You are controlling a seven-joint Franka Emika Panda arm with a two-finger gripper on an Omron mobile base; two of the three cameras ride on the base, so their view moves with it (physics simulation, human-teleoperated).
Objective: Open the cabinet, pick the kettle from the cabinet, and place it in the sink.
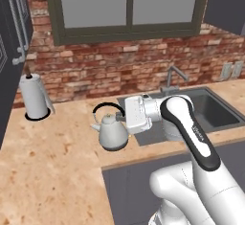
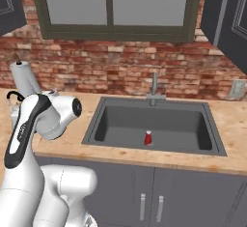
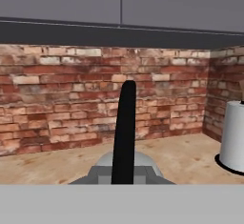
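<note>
left base view: the sink (image 1: 225, 116), a rectangular dark grey basin, is sitting recessed in the speckled beige counter (image 1: 52, 162) at 3 o'clock, with its angular grey faucet (image 1: 174, 78) standing behind it against the red brick wall. the interior visible here is showing nothing. the kettle (image 1: 113, 134), rounded and silver-grey with a thin black arched handle, is hanging over the counter just left of the basin's left rim. the gripper (image 1: 125, 118) is clenching on that handle, at 1 o'clock from the kettle body. a white paper-towel roll (image 1: 34, 96) is standing upright at 9 o'clock. the cabinet (image 1: 12, 42) door edge, dark grey with a slim bar handle, is showing at 10 o'clock.

right base view: the sink (image 2: 96, 124) is occupying the centre and is containing one small red bottle (image 2: 148, 137), standing near the basin's middle. the kettle's black handle (image 2: 13, 95) is peeking out at 9 o'clock behind the white arm, well left of the basin.

hand view: the kettle handle (image 3: 125, 132) is rising as a black curved bar at 6 o'clock between the closed fingertips (image 3: 97, 174), with the grey lid below it.
</note>
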